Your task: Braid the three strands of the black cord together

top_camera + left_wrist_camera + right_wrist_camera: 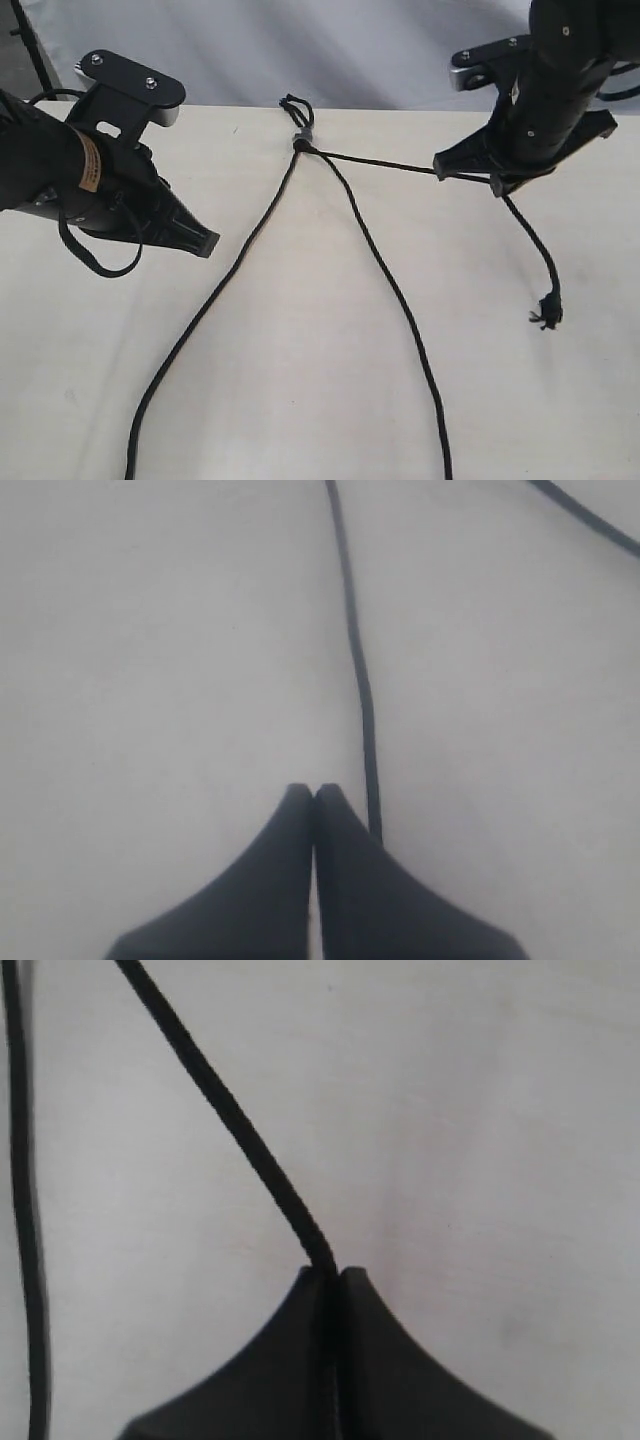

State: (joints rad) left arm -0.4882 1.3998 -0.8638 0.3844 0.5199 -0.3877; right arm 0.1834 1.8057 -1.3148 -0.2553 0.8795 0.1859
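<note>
Pale cream surface (300, 400), matte and faintly marked, fills most of the exterior view and the background of both wrist views, its far edge meeting a white, softly wrinkled fabric backdrop (330, 50).

Plenty of bare table (320, 400) between the left strand (215, 295) and the middle strand (390, 285): wide at the bottom of the exterior view, closing to nothing at the knot (300, 141). Also free to the right of the middle strand, but barred above by the right strand (380, 161), stretched tight from the knot to the closed right gripper (497, 186), and bounded farther right by its loose end with the frayed tip (547, 316). On the left, narrowed by the left gripper (205, 243), close beside the left strand.
</note>
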